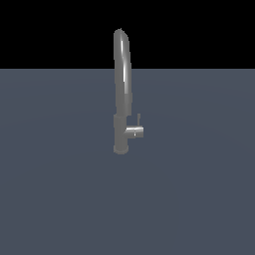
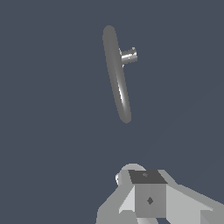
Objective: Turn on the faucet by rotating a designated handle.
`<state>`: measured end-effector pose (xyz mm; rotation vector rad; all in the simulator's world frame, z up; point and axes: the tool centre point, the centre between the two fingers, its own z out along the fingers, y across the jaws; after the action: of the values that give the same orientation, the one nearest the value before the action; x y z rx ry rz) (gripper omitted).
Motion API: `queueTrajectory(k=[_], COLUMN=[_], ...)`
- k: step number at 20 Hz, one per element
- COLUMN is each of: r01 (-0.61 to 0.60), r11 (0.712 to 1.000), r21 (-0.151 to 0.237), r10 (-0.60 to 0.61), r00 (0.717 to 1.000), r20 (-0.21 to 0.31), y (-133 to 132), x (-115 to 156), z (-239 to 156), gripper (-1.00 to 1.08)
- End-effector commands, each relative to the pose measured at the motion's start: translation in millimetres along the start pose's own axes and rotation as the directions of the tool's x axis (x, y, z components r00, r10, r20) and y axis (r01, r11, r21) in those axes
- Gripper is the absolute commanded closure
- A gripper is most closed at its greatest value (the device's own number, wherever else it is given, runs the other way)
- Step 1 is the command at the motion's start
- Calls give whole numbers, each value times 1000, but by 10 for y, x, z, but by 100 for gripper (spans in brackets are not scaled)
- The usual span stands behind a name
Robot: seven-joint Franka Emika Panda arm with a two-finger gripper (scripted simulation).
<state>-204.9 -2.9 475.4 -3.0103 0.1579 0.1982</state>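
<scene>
The faucet (image 1: 122, 89) stands upright on the grey floor, its arched spout rising above the horizon line. Its short stub sticks out toward the exterior view's right, and the handle (image 1: 139, 119), a thin pin, points up from that stub. In the wrist view I look down on the faucet (image 2: 117, 74) from above; the stub carrying the handle (image 2: 130, 56) juts out beside the spout. My gripper (image 2: 146, 177) shows only in the wrist view, well apart from the faucet. Its fingers read as one block with no gap and nothing between them. The exterior view holds no part of the arm.
A flat grey floor (image 1: 60, 189) lies all around the faucet, under a black background.
</scene>
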Motion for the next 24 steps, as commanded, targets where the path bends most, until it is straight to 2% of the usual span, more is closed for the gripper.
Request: queueTrajectory(k=[1,7,13,19,24], r01=[-33,-119,-213,-312,-397], r11=[999,988,963,924,880], r21=[30,101,166,222,261], r10=[32,106,173,230,269], r00=[999,986,959,916,869], r20=[35,126,224,327,416], y=[-4,1,26,69,118], x=[140,483,828,1167,1441], z=[29,119,243,403,568], gripper=[108,108,108,108,108])
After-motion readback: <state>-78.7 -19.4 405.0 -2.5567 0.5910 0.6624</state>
